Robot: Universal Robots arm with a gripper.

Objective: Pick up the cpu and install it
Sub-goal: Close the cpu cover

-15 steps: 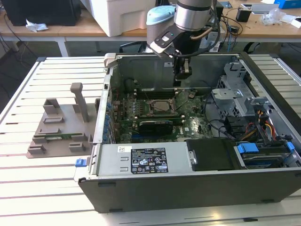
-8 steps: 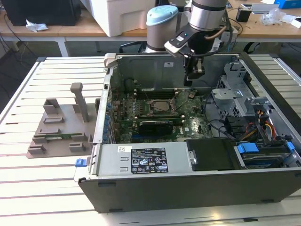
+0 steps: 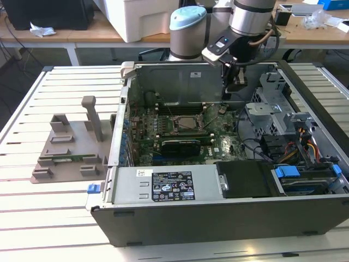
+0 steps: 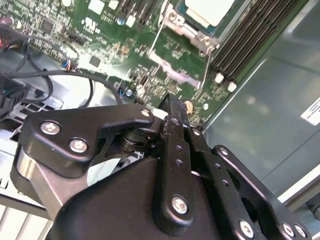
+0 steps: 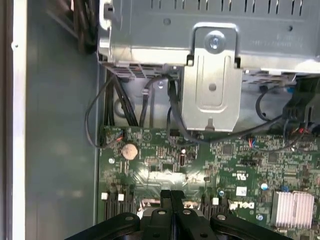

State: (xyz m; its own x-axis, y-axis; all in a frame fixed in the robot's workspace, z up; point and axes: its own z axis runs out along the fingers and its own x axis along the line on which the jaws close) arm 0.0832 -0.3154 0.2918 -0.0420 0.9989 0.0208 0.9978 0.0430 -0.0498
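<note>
Cpu (image 4: 207,10) sitting flat in socket (image 4: 195,34), so hovering near it over the board (image 4: 100,30) with pincer (image 4: 170,103) pressed together, gripping nothing, placing seemingly done.

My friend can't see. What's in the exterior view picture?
A robot's gripper hangs inside an open computer case on a slatted table. The square cpu lies on the green board, toward the exterior view's left of the gripper.
</note>
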